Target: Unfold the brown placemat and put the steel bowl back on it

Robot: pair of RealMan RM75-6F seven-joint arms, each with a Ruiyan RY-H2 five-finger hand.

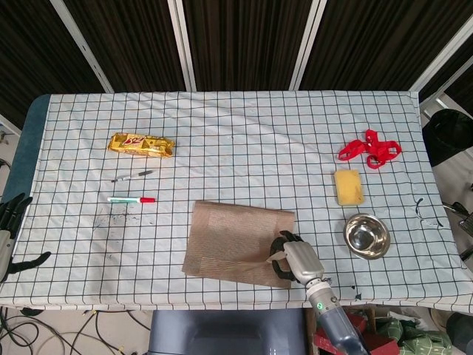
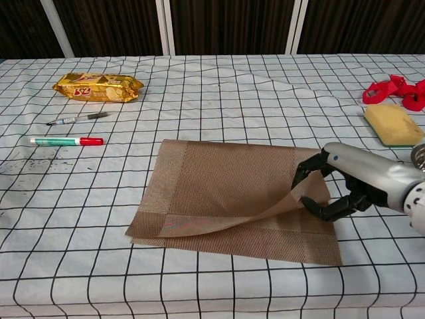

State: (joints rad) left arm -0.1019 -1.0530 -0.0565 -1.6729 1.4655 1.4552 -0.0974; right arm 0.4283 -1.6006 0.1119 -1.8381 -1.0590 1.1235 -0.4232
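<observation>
**Top layer lifted, grip thin**

Right hand (image 2: 335,193) pinches the raised right edge of the brown placemat (image 2: 226,193) — mat folded, near the table's front edge. Steel bowl (image 1: 366,236) sits just right of the mat. Risks: edge slips from the fingers, or the whole mat drags — nothing pins the lower layer. Left hand (image 1: 9,229) hangs open, far left of the mat, holding nothing.

You're working in a robot lab or test cell, not a home: the counter (image 1: 222,126) wears a black-gridded white cloth (image 1: 244,148), dark panels (image 1: 244,44) with pale struts wall it in, and loose cables (image 1: 44,325) trail across the floor below.
</observation>
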